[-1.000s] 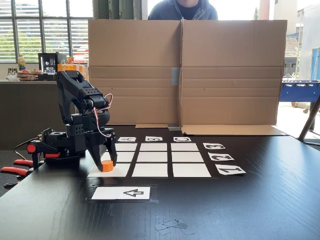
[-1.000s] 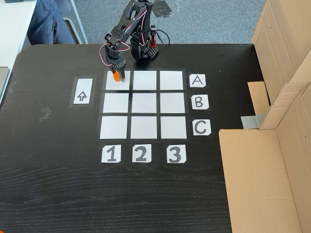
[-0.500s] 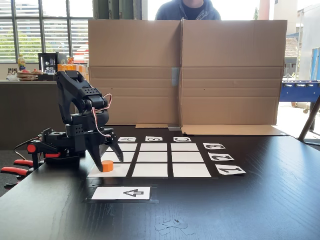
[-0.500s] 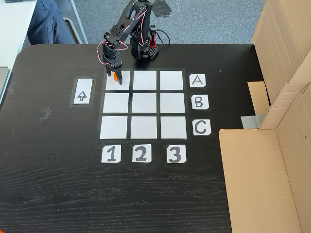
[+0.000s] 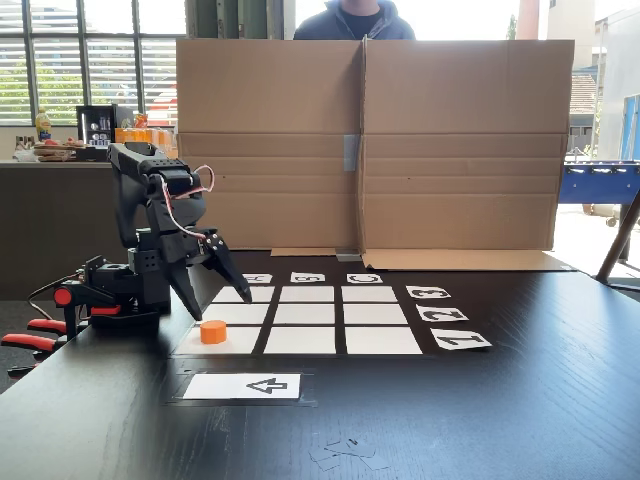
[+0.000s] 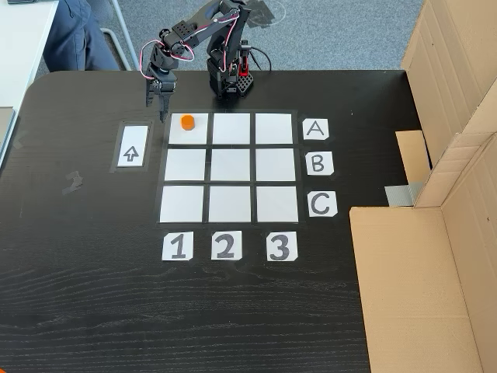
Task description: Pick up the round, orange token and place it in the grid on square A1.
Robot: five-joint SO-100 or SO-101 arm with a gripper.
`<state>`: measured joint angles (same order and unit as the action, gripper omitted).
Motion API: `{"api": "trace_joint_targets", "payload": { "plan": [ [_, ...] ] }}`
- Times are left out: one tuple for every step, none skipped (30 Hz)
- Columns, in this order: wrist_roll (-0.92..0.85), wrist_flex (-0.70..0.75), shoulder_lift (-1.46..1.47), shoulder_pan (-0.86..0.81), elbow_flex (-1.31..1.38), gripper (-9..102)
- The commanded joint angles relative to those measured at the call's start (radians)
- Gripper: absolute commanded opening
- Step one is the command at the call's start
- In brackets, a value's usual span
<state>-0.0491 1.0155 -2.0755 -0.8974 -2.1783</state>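
Person in dark jacket (image 5: pixel 350 18) behind the tall brown cardboard screen (image 5: pixel 370 145): body hidden, head cut by top edge. In the other fixed view, a seated person's blue-trousered leg (image 6: pixel 74 35) is cropped at the top-left corner.

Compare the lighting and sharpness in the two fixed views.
In the fixed view from the table's front, bright windows backlight the scene, leaving the arm dark, and daylight sheens the table. In the fixed view from above, light is even, and the token and grid labels read sharply.
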Motion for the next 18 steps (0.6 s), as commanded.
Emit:
{"api": "trace_joint_targets", "payload": {
  "plan": [
    [0.014,0.031,-0.101,-0.060,0.052,35],
    [0.017,0.035,-0.127,-0.078,0.052,35],
    [0.021,0.046,-0.152,-0.100,0.052,35],
    [0.025,0.060,-0.178,-0.121,0.052,35],
    [0.025,0.075,-0.202,-0.144,0.052,35],
    [0.025,0.094,-0.229,-0.166,0.052,35],
    [0.025,0.120,-0.255,-0.189,0.052,34],
    [0.025,0.143,-0.279,-0.212,0.052,34],
    [0.025,0.164,-0.302,-0.238,0.052,33],
    [0.025,0.186,-0.328,-0.261,0.052,32],
    [0.025,0.207,-0.353,-0.285,0.052,32],
    [0.025,0.227,-0.380,-0.310,0.049,31],
    [0.025,0.245,-0.407,-0.334,0.044,29],
    [0.021,0.268,-0.431,-0.359,0.041,28],
    [0.021,0.291,-0.456,-0.383,0.038,26],
    [0.020,0.311,-0.482,-0.405,0.034,25],
    [0.017,0.328,-0.505,-0.430,0.028,25],
    [0.015,0.339,-0.529,-0.454,0.017,24]
  ]
}}
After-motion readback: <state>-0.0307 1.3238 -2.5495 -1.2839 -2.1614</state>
